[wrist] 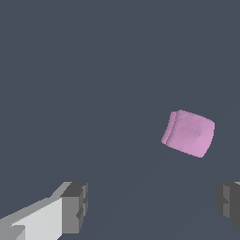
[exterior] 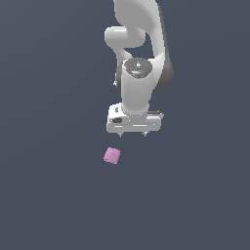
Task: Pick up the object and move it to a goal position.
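Note:
The object, a small pink cube (exterior: 112,156), lies on the dark grey floor, turned a little askew. In the wrist view the cube (wrist: 188,133) lies ahead of the fingers, nearer one finger than the other. My white gripper (exterior: 132,134) hangs above the floor, behind the cube and to the exterior view's right of it, not touching it. Its grey fingertips (wrist: 75,206) stand wide apart with nothing between them; midway between them (wrist: 151,204) is bare floor. The gripper is open and empty.
The white arm (exterior: 139,58) rises behind the gripper toward the top of the exterior view. The dark grey floor (exterior: 49,195) spreads flat all around with no other objects in view.

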You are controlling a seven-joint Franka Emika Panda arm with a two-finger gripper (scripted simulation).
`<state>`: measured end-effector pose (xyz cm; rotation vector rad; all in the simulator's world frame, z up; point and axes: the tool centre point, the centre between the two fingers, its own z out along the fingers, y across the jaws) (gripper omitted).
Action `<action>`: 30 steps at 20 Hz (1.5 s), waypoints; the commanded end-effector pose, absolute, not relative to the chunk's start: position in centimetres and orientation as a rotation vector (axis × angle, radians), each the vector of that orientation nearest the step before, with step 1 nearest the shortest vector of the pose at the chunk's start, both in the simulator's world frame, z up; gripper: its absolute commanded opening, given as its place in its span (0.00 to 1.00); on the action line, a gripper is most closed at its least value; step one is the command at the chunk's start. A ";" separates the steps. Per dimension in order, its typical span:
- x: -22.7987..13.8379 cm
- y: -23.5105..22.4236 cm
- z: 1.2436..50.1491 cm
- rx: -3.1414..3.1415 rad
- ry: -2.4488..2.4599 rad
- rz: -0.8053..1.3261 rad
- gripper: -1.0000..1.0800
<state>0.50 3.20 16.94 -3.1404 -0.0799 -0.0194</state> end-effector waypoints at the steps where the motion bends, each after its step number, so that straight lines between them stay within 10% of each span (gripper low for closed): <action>1: 0.9 2.3 16.1 -3.139 -0.023 -0.016 0.96; 30: 3.4 -6.2 5.9 -3.109 0.455 0.001 0.96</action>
